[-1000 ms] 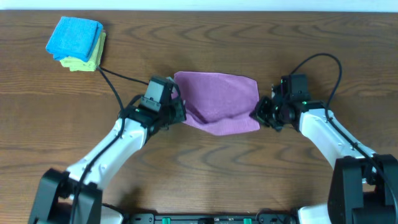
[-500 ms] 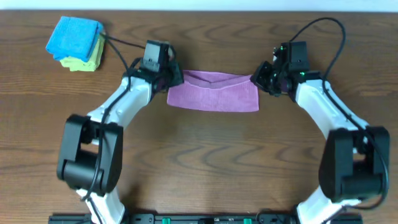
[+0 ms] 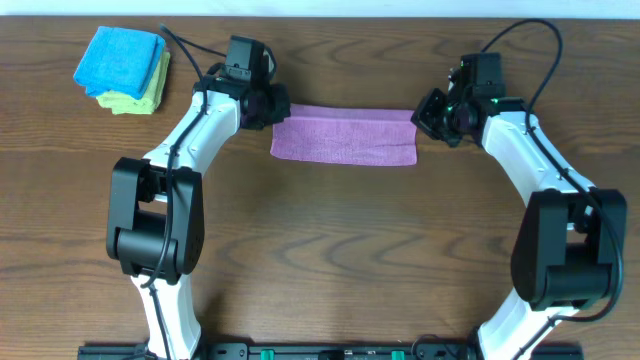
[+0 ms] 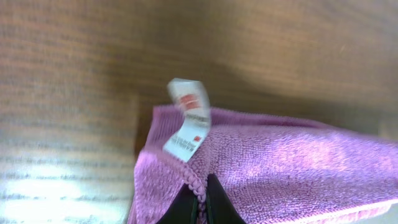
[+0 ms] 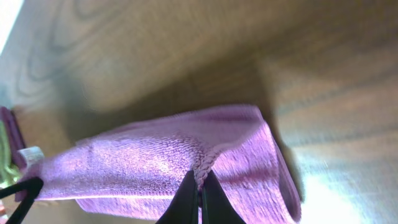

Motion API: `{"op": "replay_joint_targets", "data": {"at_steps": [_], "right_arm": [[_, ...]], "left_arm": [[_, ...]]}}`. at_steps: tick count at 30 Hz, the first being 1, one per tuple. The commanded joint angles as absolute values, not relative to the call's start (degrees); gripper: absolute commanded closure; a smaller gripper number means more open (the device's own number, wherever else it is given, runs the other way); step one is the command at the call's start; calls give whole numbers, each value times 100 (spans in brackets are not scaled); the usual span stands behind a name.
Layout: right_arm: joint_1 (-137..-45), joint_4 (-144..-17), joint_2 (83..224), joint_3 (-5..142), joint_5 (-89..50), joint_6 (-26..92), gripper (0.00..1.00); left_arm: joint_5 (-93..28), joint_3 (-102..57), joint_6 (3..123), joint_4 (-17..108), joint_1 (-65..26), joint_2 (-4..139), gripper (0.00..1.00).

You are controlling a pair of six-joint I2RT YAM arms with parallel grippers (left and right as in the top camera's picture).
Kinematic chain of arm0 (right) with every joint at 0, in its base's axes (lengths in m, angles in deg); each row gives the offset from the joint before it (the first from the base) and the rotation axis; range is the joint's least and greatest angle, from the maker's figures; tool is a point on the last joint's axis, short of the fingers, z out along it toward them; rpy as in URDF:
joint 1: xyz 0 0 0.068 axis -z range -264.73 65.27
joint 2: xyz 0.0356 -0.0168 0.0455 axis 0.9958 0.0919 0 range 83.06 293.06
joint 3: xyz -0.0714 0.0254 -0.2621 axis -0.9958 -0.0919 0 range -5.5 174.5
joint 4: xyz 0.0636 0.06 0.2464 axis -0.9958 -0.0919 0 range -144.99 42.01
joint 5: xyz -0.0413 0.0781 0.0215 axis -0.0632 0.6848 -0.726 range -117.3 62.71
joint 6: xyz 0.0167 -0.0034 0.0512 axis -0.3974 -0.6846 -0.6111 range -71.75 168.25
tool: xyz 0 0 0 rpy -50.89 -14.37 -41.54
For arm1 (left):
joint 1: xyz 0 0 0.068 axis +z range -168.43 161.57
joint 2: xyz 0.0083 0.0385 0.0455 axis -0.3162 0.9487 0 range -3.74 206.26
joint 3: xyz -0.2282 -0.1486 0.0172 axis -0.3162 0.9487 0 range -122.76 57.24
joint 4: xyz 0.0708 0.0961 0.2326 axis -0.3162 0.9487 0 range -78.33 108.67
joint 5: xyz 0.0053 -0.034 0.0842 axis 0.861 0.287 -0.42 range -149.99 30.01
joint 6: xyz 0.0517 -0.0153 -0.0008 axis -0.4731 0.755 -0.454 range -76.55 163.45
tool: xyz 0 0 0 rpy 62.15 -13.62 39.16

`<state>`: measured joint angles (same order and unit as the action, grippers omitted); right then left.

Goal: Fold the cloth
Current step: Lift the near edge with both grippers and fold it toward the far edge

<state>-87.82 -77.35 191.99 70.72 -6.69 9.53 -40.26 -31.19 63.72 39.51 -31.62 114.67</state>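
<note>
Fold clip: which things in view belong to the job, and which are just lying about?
Job: the cloth, lying as a narrow strip; left end effector and right end effector, each shut on one end of it.
Lying about: blue folded cloth; yellow-green folded cloth beneath it, untouched.

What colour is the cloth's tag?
The tag is white with red and dark print; left wrist view shows it best.

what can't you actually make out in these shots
- Left wrist: print on the white tag is blurred and unreadable.
- Overhead: the end corners of the cloth are hidden under the left gripper and right gripper.
- Overhead: the yellow-green cloth is mostly covered by the blue cloth.
</note>
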Motion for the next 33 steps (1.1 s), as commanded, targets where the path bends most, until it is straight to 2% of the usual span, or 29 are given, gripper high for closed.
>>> {"op": "replay_joint_targets", "data": {"at_steps": [1, 12, 13, 14, 15, 16, 17, 18, 19, 20, 21, 22, 23, 24, 25, 28, 33], "right_arm": [[-8749, -7917, 19212, 7131, -735, 1097, 98], [-8776, -8424, 19212, 7131, -737, 1112, 98], [-8782, -8494, 19212, 7131, -735, 1112, 88], [-8780, -8559, 19212, 7131, -735, 1115, 70], [-8780, -8636, 19212, 7131, -735, 1160, 51], [-8780, -8710, 19212, 7131, -731, 1265, 45], [-8780, -8784, 19210, 7131, -733, 1309, 35], [-8773, -8808, 19208, 7131, -731, 1322, 32], [-8767, -8804, 19203, 7133, -731, 1320, 37], [-8763, -8769, 19179, 7138, -731, 1318, 52], [-8765, -8660, 19142, 7142, -726, 1318, 86], [-8765, -8557, 19100, 7149, -661, 1318, 98], [-8771, -8391, 19050, 7157, -567, 1318, 98], [-8782, -8212, 19004, 7160, -556, 1320, 98], [-8802, -8089, 18965, 7160, -567, 1324, 98], [-8944, -7715, 18945, 7160, -759, 1569, 98], [-9584, -7462, 19028, 7157, -2774, 1727, 98]], "left_arm": [[-4054, -3197, 6116, 4110, -3123, 11497, 94], [-4240, -3197, 6118, 4534, -3123, 11497, 95], [-4240, -3197, 6118, 4548, -3123, 11497, 77], [-4242, -3197, 6118, 4587, -3123, 11495, 41], [-4240, -3197, 6118, 4698, -3121, 11473, 10], [-4240, -3197, 6114, 4830, -3106, 11447, 4], [-4240, -3197, 6088, 4963, -3088, 11408, 5], [-4245, -3197, 6005, 5061, -3082, 11355, 4], [-4251, -3197, 5963, 5085, -3082, 11301, 5], [-4245, -3197, 5935, 5059, -3082, 11226, 8], [-4238, -3197, 5852, 4983, -3082, 11134, 15], [-4240, -3197, 5749, 4873, -3086, 11030, 32], [-4242, -3197, 5657, 4736, -3095, 10933, 60], [-4249, -3197, 5603, 4593, -3103, 10861, 84], [-4256, -3197, 5576, 4491, -3112, 10822, 94], [-4393, -3197, 5500, 4180, -3165, 10842, 94], [-6000, -3195, 5502, 3809, -3525, 11287, 94]]}}
